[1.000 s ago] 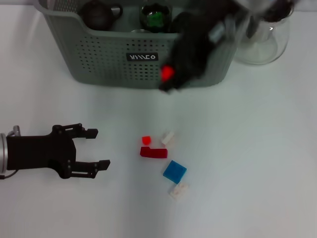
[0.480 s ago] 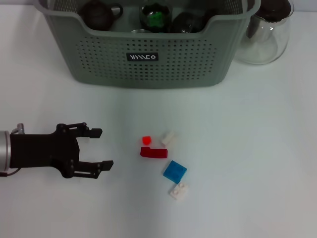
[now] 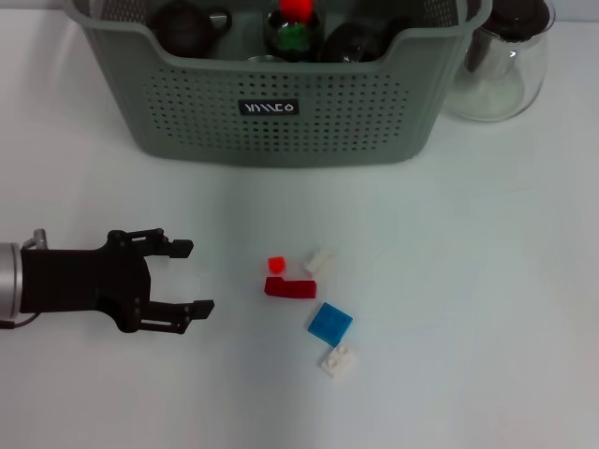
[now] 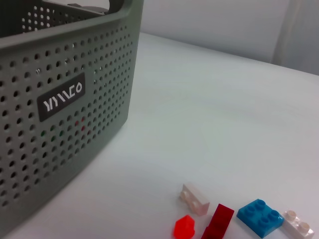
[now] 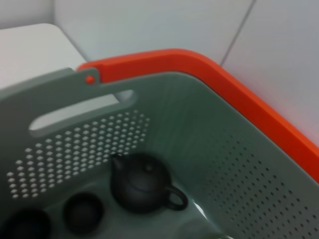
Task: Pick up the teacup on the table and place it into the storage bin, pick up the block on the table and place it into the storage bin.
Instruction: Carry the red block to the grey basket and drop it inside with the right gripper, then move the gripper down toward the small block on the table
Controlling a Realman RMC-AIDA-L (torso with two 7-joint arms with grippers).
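Grey-green plastic is forming the storage bin (image 3: 281, 103), which is sitting along the top centre of the head view with its black label (image 3: 268, 108) facing the camera; dark teaware is lying inside it, including a teapot (image 5: 142, 182) showing in the right wrist view, and a small red piece (image 3: 298, 7) is showing at the bin's upper edge. Blocks are lying loose on the white desk (image 3: 468, 281) in the lower middle of the frame: a small red block (image 3: 276, 265), a dark red block (image 3: 290, 288), a blue block (image 3: 330, 322) and two white blocks (image 3: 318, 260). The left hand (image 3: 187, 278) is resting at lower left, released with fingers spread, well apart from the blocks. A glass pitcher (image 3: 501, 61) is standing at upper right, just beside the bin. The right hand is not showing, so I cannot tell its state.
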